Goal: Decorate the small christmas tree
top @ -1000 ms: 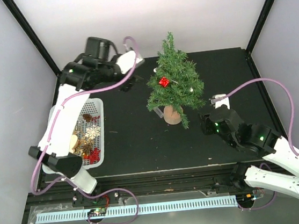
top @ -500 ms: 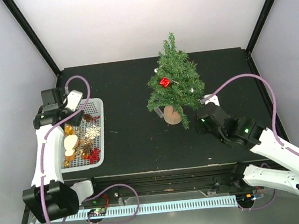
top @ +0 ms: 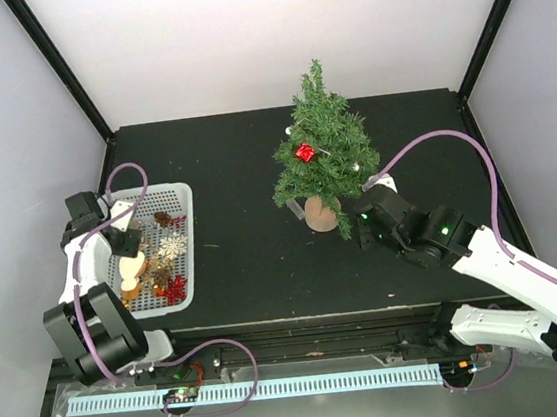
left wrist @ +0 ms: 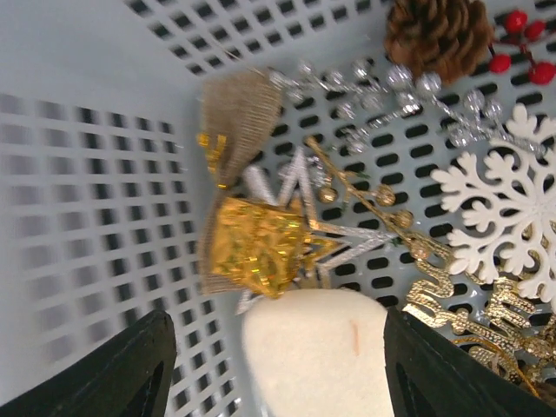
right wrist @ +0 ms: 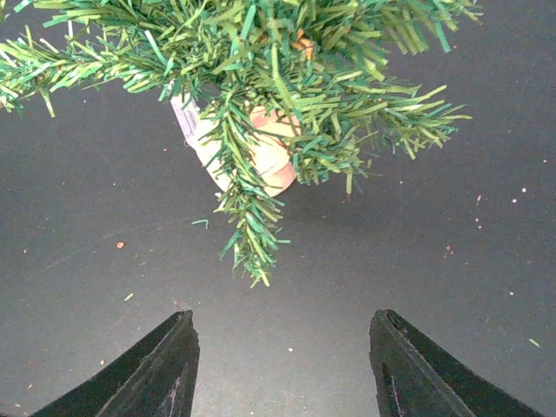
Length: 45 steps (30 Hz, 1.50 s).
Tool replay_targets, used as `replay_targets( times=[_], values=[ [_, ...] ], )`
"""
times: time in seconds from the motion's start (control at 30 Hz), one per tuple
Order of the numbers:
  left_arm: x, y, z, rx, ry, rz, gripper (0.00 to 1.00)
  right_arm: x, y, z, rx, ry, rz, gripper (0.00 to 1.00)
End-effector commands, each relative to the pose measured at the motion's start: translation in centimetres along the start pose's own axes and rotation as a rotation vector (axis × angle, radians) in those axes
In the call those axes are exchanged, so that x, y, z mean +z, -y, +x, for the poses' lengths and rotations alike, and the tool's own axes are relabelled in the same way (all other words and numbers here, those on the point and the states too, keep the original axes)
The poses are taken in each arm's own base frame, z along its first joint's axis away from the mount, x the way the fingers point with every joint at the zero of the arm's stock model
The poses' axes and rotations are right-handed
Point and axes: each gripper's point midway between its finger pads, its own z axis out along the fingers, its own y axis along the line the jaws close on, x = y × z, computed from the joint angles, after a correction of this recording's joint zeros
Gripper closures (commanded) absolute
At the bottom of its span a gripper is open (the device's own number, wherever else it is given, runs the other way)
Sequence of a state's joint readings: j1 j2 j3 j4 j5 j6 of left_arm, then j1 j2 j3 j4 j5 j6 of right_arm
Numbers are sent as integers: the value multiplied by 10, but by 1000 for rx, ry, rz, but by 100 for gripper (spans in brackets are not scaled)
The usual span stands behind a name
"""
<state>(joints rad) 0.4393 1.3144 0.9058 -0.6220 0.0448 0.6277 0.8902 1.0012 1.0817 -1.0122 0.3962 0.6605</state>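
A: Your left gripper [left wrist: 276,369] hangs low inside the white perforated tray [left wrist: 87,174] at the left of the table [top: 244,263]. Its jaws are apart around a cream rounded piece [left wrist: 317,347]. One finger [left wrist: 434,373] is close against the piece; the other stands off.

B: The ornaments there are heaped. A gold parcel [left wrist: 256,248] under a burlap bow [left wrist: 239,122] touches that cream piece and lies on a silver star [left wrist: 282,187]. A gold sprig [left wrist: 365,195] runs toward the white snowflake [left wrist: 504,217]. Close here and you may pinch off-centre and squirt the piece away, or drag a tangle up with it.

A: The small christmas tree [top: 323,158] stands upright at mid-table, with one red ornament [top: 304,152] on it. Your right gripper [right wrist: 282,365] sits near its wooden stump [right wrist: 274,165], jaws wide and empty.

B: Low branches overhang that approach. Push in too far and, I judge, you could tip the tree or shake the red ornament loose.
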Motion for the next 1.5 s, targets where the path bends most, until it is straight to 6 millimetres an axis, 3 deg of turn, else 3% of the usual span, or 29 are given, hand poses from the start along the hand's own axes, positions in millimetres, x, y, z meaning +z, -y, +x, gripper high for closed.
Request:
replay_targets(
  times=[0.0, 0.2, 0.7, 0.93, 1.1, 1.3, 1.47],
  values=[
    [25, 3, 4, -3, 13, 50, 34, -4, -4, 1, 42, -24, -29, 45],
    [43, 0, 7, -30, 8, 75, 32, -4, -9, 2, 68, -34, -52, 45],
    [60, -5, 2, -48, 6, 81, 31, -1, -12, 6, 73, -48, -65, 45],
    [60, -10, -2, -50, 11, 76, 49, 2, -12, 10, 80, -51, -71, 46],
    [57, -14, -6, -51, 17, 66, 61, 2, -11, 12, 79, -51, -75, 46],
    [49, -14, -9, -54, 21, 73, 65, 1, -10, 13, 78, -45, -79, 46],
    [16, -5, -23, -52, 85, 122, 65, -5, -5, 9, 75, -18, -73, 46]
  ],
)
